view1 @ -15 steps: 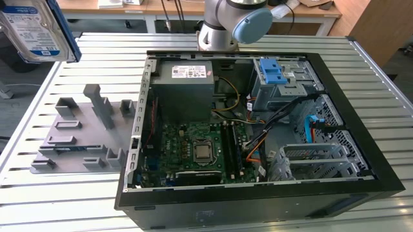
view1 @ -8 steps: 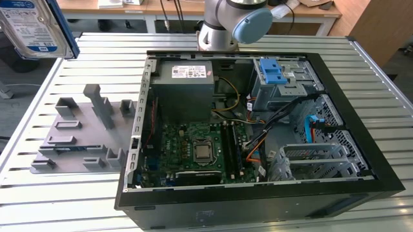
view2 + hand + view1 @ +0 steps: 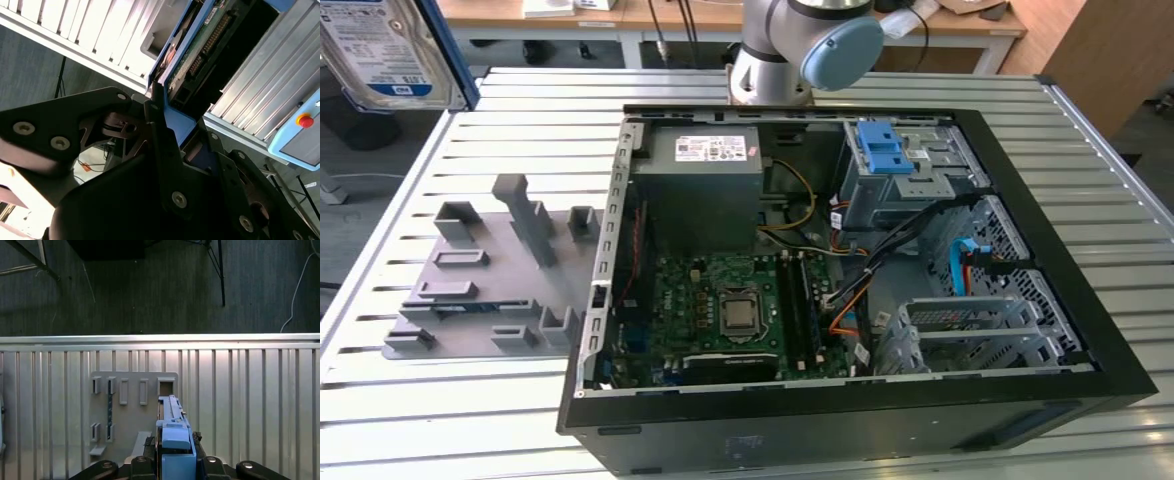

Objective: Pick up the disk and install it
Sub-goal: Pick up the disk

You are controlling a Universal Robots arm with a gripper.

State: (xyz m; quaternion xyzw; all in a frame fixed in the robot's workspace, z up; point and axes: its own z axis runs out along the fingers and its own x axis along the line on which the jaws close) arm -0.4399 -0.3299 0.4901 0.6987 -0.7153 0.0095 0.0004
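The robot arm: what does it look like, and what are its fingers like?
The arm is a silvery-grey tube with rounded joints, and one joint wears a light blue cap. In the second wrist view the fingers are slim black bars. They are carried on flat black hinged plates fastened with shiny silver screws.
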